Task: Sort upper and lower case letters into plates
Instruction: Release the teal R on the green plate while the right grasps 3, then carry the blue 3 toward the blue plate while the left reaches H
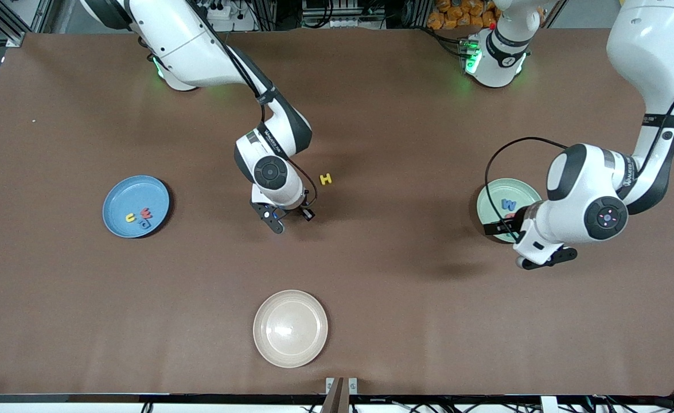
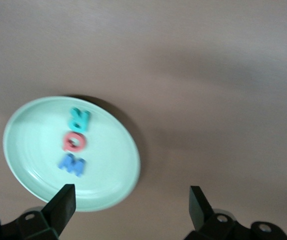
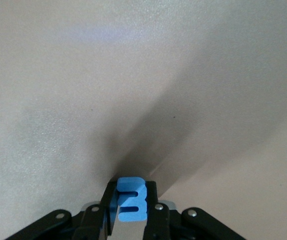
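My right gripper (image 3: 132, 192) is shut on a small blue foam letter (image 3: 132, 206), held upright just above the bare table. In the front view this gripper (image 1: 278, 218) is near the table's middle, beside a yellow H (image 1: 326, 179) lying on the table. My left gripper (image 2: 131, 207) is open and holds nothing, hanging over the rim of the mint green plate (image 2: 33, 145). That plate (image 1: 494, 198) holds a teal R (image 2: 78, 120), a pink letter (image 2: 74, 141) and a blue M (image 2: 72, 164). The sky blue plate (image 1: 120, 198) holds yellow (image 1: 131, 217), red (image 1: 145, 213) and blue (image 1: 143, 224) letters.
A cream-beige plate (image 1: 290, 328) sits with nothing on it near the table's front edge, nearer the front camera than my right gripper. The brown tabletop (image 1: 405, 275) stretches between the plates.
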`<state>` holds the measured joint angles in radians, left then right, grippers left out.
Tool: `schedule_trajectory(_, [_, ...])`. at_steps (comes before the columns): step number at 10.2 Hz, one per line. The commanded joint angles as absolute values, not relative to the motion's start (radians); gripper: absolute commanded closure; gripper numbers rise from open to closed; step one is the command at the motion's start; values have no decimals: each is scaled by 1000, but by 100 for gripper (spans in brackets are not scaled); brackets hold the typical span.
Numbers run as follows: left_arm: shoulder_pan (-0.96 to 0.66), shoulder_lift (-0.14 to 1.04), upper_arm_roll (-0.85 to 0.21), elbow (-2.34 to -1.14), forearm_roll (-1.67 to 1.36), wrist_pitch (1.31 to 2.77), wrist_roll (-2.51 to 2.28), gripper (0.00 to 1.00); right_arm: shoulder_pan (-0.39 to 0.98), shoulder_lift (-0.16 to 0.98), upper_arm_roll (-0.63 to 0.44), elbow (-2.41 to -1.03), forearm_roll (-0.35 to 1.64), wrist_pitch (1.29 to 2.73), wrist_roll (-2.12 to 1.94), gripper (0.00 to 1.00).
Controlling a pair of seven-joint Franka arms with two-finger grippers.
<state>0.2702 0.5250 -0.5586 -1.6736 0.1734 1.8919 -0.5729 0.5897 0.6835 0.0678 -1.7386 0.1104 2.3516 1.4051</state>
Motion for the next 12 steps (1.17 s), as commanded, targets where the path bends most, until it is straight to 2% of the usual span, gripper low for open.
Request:
schedule_trajectory(1, [236,520,-607,-1669,155,1873,-701,0,595,670,61,-1761,89,2341,1414,83])
schedule_trajectory(3, [181,520,-623,-1648,152,1871,-793,0,571,669,63,-1741,90,2301,1361,84])
schedule_trajectory(5, [146,518,-647,-1641,149,1868,-854,0,473,673,74,-1636,113,2095,1226,85])
schedule_trajectory(7, [117,523,-713,-1637,159,1868,-961,0,372,646,72,-1621,181,1961,997,86])
schedule_trajectory(10, [-96,579,-686,-1574,193,1876,-1176,0,165,612,69,-1554,179,1714,629,86])
schedule_trajectory(12, [-194,638,-640,-1530,213,1896,-1293,0,69,608,63,-1539,143,1632,408,86])
